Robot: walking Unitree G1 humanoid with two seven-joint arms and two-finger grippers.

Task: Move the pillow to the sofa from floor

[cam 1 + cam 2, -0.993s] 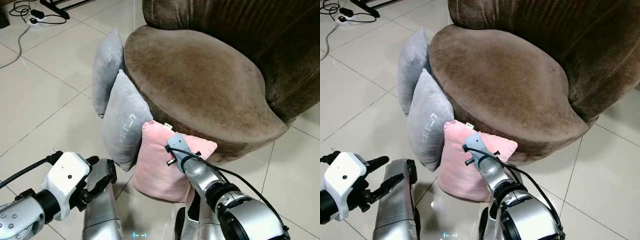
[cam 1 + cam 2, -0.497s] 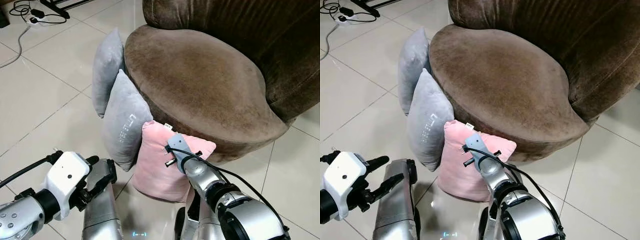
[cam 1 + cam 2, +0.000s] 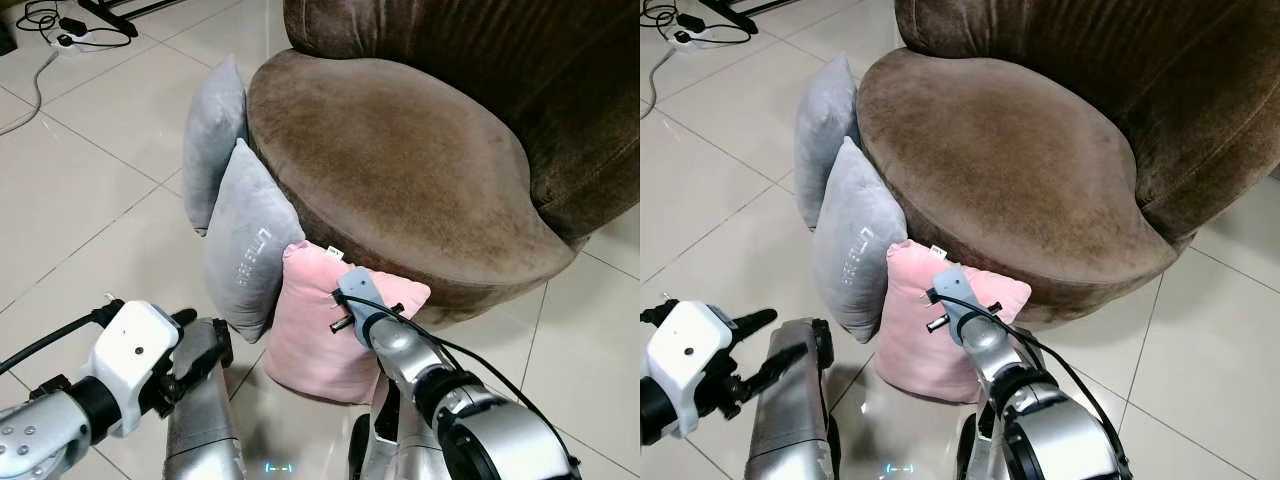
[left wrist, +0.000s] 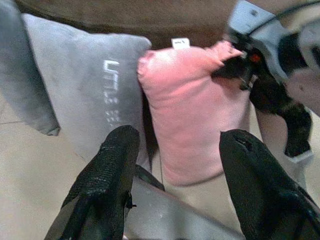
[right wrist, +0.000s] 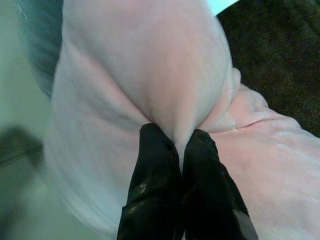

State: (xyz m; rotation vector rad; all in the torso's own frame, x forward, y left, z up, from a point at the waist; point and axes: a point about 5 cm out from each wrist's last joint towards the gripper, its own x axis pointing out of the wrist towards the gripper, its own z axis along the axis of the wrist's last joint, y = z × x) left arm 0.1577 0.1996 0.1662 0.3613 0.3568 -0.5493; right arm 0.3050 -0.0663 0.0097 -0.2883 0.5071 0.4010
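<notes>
Against the front of the brown sofa (image 3: 400,170), the pink pillow (image 3: 315,330) stands on the tiled floor (image 3: 80,200), leaning on the sofa's base just below the seat edge, with two grey pillows (image 3: 245,240) lined up along the base beside it. In the head views your right gripper (image 3: 372,318) sits at the pink pillow's top edge, the side nearest the sofa, while your left gripper (image 3: 195,345) hangs well above the floor in front of the sofa, short of the pillows. To do this lift well, judge it as a pinch on loose fabric: raise straight up and away from the sofa's base first, so the pillow clears the seat lip before you swing it over the cushion, and go slowly, because a small fold can slip out. From the left wrist view, the left gripper's fingers (image 4: 107,175) are spread wide with nothing between them, aimed at the pink pillow and the lettered grey one next to it; you could bring it in to steady the pillow's lower half. From the right wrist view, the right gripper's fingers (image 5: 155,170) are pressed together on a bunched ridge of the pink fabric, with the dark sofa just behind.
</notes>
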